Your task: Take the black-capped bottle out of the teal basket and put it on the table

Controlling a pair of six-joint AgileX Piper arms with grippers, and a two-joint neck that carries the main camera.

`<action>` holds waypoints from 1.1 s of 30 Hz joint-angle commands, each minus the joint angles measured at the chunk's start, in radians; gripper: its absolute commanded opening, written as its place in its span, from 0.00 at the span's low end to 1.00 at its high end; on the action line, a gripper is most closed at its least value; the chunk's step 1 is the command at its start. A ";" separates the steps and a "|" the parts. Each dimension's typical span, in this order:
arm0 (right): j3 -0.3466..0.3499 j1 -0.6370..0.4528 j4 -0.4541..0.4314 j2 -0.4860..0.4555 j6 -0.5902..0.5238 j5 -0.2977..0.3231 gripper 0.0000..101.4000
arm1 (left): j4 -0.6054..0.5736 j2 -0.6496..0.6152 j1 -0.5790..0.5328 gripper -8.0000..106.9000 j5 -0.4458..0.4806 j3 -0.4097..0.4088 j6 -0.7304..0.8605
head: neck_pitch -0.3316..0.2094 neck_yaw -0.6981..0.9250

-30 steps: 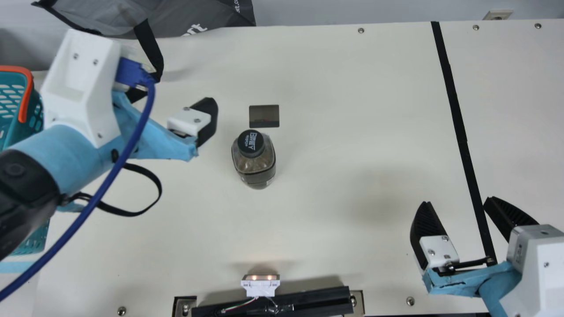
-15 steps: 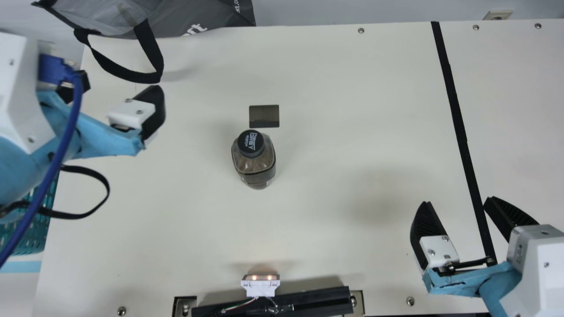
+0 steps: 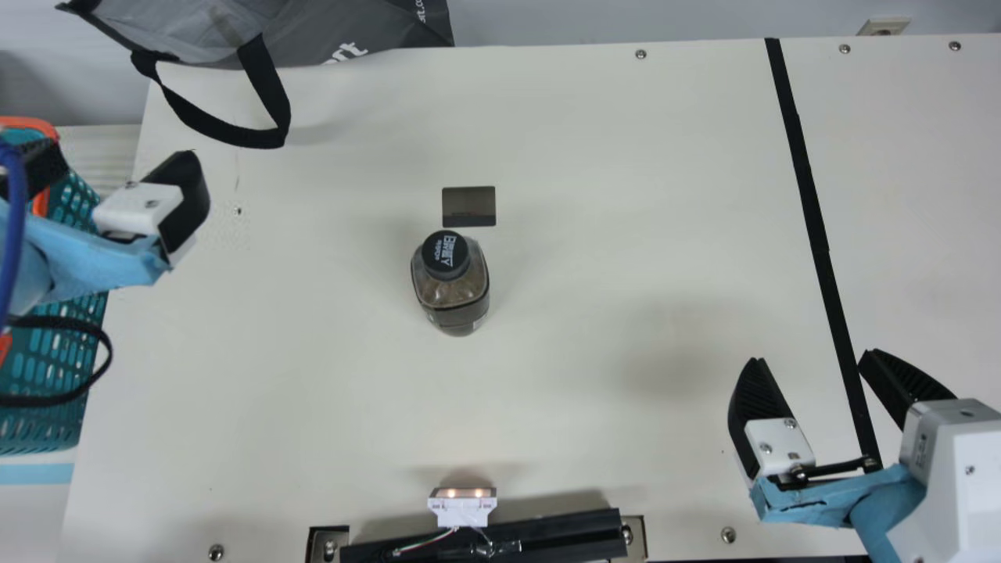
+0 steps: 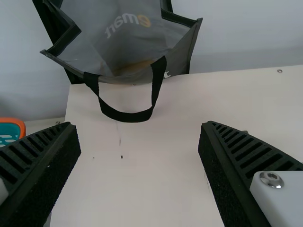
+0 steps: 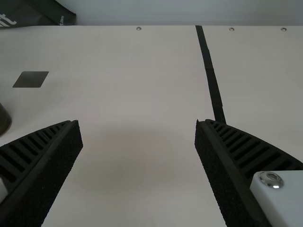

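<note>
The black-capped bottle point(image 3: 452, 285) stands upright on the table point(image 3: 594, 156), left of the middle in the main view. My left gripper point(image 3: 125, 160) is over the table's left edge, well left of the bottle, partly above the teal basket point(image 3: 59, 363). In the left wrist view my left gripper point(image 4: 139, 125) is open with nothing between its fingers. My right gripper point(image 3: 809, 356) is open and apart from the bottle at the table's right front. The right wrist view has my right gripper point(image 5: 137, 122) wide apart and the bottle's edge point(image 5: 4, 119).
A grey bag point(image 3: 352, 31) with a black strap lies at the back left. A dark flat rectangle point(image 3: 469, 206) is just behind the bottle. Black tape point(image 3: 813, 227) runs down the right side, and a small lit device point(image 3: 462, 508) is at the front edge.
My left arm has moved left, away from the bottle, to the basket side, and more of the basket has come into view. The bottle and my right arm have stayed still.
</note>
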 commanded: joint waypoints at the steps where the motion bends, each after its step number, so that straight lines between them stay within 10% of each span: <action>1: 0.000 0.000 0.000 0.000 0.000 0.000 0.90 | -0.016 -0.014 0.019 1.00 -0.003 0.008 0.016 | -0.004 0.008; 33: 0.000 0.000 0.000 0.000 0.000 0.001 0.90 | -0.099 -0.308 0.202 1.00 -0.001 0.221 0.137 | -0.004 0.008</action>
